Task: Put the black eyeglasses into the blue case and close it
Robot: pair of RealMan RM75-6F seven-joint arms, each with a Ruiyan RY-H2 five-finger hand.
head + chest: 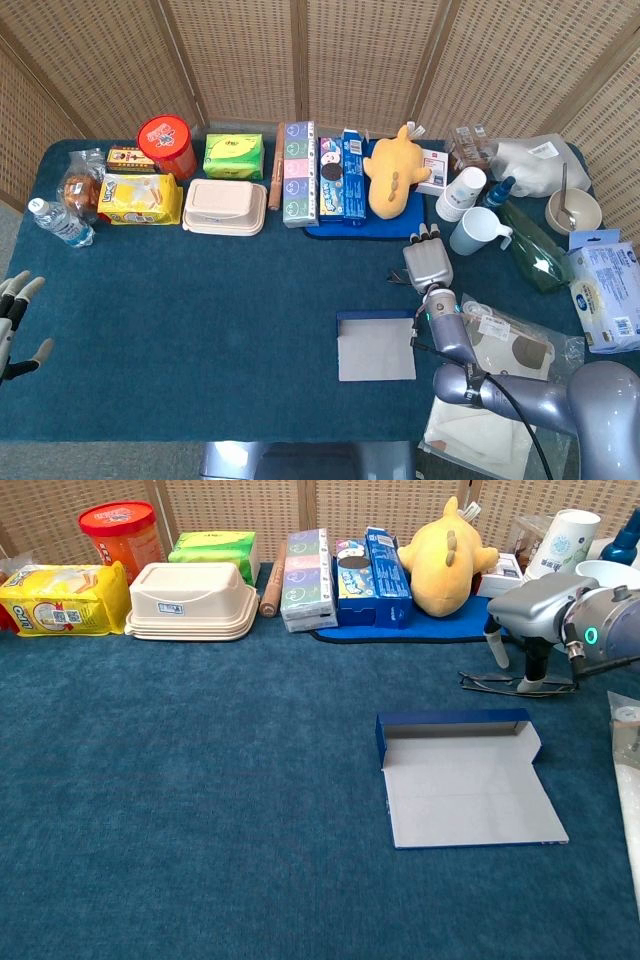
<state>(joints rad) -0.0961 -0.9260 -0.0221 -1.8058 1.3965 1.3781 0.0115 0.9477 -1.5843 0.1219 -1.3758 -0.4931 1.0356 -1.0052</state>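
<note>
One black eyeglasses [515, 685] under the right hand [528, 608], fingers touching it, grip unclear; one open blue case [465, 777] mid-right; left hand [15, 325] open, lower left.

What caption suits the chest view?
Right hand poised over black eyeglasses, beside the open blue case.

Black eyeglasses [515, 685] lying flat on the cloth, just behind blue case [465, 777]; case open, lid spread flat, pale interior showing
</note>
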